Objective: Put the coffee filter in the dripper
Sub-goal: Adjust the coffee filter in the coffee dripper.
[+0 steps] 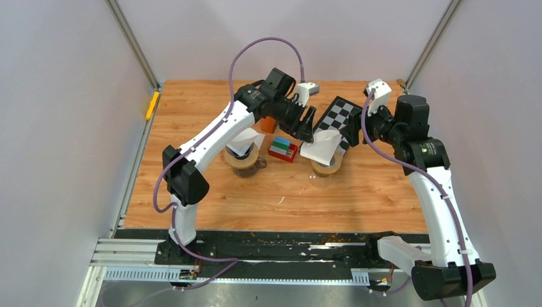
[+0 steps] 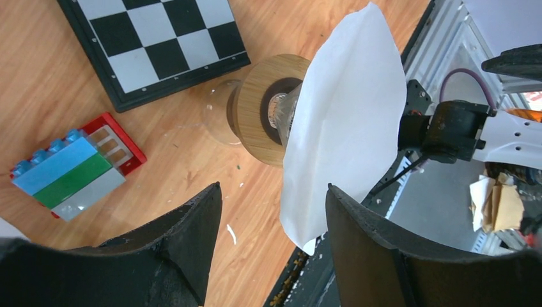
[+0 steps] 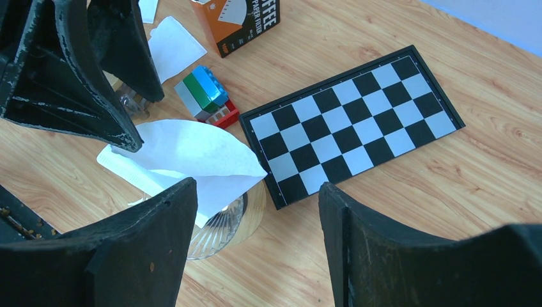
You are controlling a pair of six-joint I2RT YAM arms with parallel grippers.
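Top external view: a white paper filter point(image 1: 321, 147) stands in the glass dripper point(image 1: 328, 169) just right of the frame's middle. The filter is tilted, and its upper edge rises well above the rim rather than lying down inside. The left gripper point(image 1: 308, 126) hangs just above and to the left of the paper. The right gripper point(image 1: 355, 132) sits close on the other side, over the chessboard point(image 1: 345, 110). Left of centre is a second dripper point(image 1: 245, 161) with a sheet of its own. A stack of toy bricks point(image 1: 283, 148) lies on the wooden table point(image 1: 358, 198) between the two drippers, and an orange box point(image 1: 268, 123) stands just behind.

In the left wrist view, the jaws are spread wide at the bottom of the frame. The paper lies beyond them and nothing is pinched. The dripper's wooden collar point(image 2: 252, 109) shows in the middle.

In the right wrist view, that gripper's jaws are also wide apart and empty at the bottom edge. The other gripper's dark fingers point(image 3: 77, 89) fill the upper left. One tip reaches the paper's edge, though I cannot tell whether it actually touches.
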